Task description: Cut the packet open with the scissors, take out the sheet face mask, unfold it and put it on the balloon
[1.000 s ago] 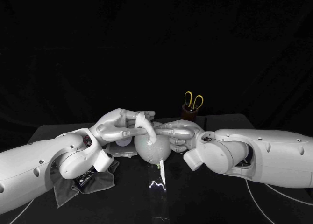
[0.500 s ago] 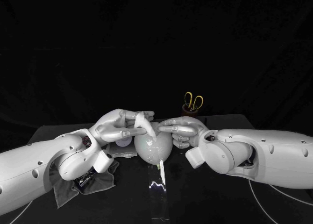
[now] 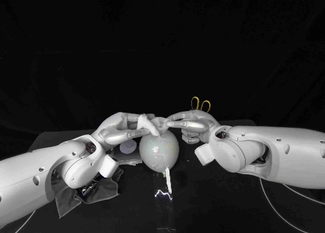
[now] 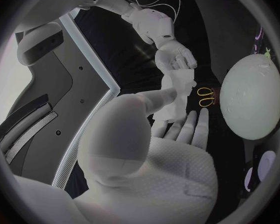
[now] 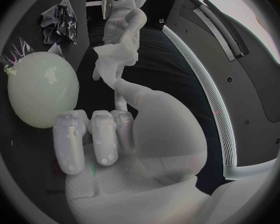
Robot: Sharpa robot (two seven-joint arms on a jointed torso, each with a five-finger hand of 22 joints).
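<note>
Face mask (image 3: 150,124): a folded, narrow white strip held in the air between both hands, right above the balloon and not touching it.
Left robot hand (image 3: 124,128): clamped on the mask, pinching its near end between thumb and fingers.
Right robot hand (image 3: 194,127): fingertips closed on the mask's other edge, as far as the head view shows, so both hands share the one strip.
Balloon (image 3: 160,151): pale and egg-shaped, standing upright on the desk (image 3: 225,194) just below the two hands, bare of any mask.
Step in hand: unfolding, judged from the mask being out and folded.
How to do it well: keep one pinch fixed and draw the other edge sideways slowly. Grip single layers, not the whole stack, or the sheet will only stretch. Stay above the balloon so the opened sheet can drop straight onto it.
Risk: the wet sheet may cling to itself or tear, and a knock could tip the balloon.
Scissors (image 3: 200,103): yellow handles upright behind the right hand, well clear.
Packet (image 5: 68,22): probably the dark shiny thing on the grey cloth (image 3: 99,191), beside the left arm.
</note>
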